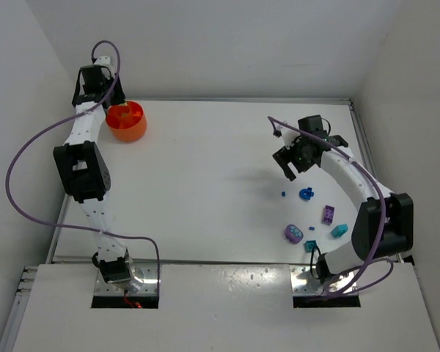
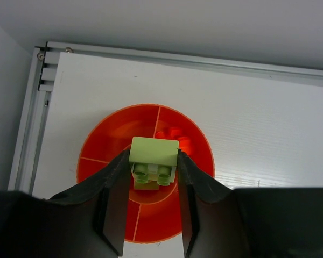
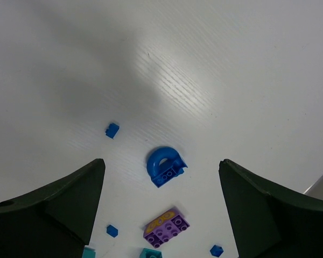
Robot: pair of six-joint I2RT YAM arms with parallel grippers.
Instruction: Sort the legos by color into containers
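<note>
Over one orange bowl (image 2: 97, 148): left end effector (image 2: 153, 165) clamps one lime brick (image 2: 153, 152) | right end effector (image 3: 161, 162) apart

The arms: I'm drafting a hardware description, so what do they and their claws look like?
The left arm and right arm have white links and black joint housings, each trailed by a purple cable. The left claw and right claw have two dark, tapering fingers each.

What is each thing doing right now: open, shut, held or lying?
left end effector: shut on the green brick
green brick: held over the orange bowl
orange bowl: upright, orange piece inside
right end effector: open, empty
blue arch brick: lying on the table
purple brick: lying flat, studs up
</note>
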